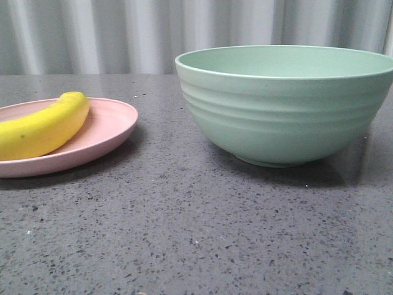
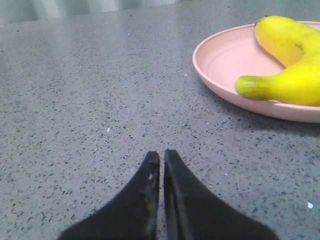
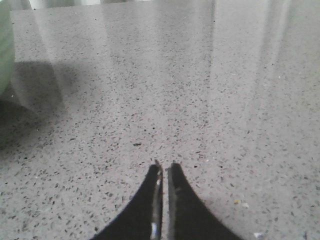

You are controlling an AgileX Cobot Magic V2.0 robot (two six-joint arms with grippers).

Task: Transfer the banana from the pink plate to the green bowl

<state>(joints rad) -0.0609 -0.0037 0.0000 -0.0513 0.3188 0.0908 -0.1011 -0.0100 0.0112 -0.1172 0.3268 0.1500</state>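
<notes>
The banana (image 1: 43, 128) lies on the pink plate (image 1: 109, 132), ahead of the left gripper (image 2: 161, 159), whose fingers are closed together on nothing. The right gripper (image 3: 164, 170) is also closed and empty, the green bowl (image 1: 282, 104) near it.

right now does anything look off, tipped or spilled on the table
Nothing stands out. The banana lies on the plate, the bowl stands upright, and both grippers, left and right, are shut and holding nothing.

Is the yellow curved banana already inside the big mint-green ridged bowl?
No, the yellow curved banana lies on the shallow pale pink plate, apart from the mint-green ridged bowl.
</notes>
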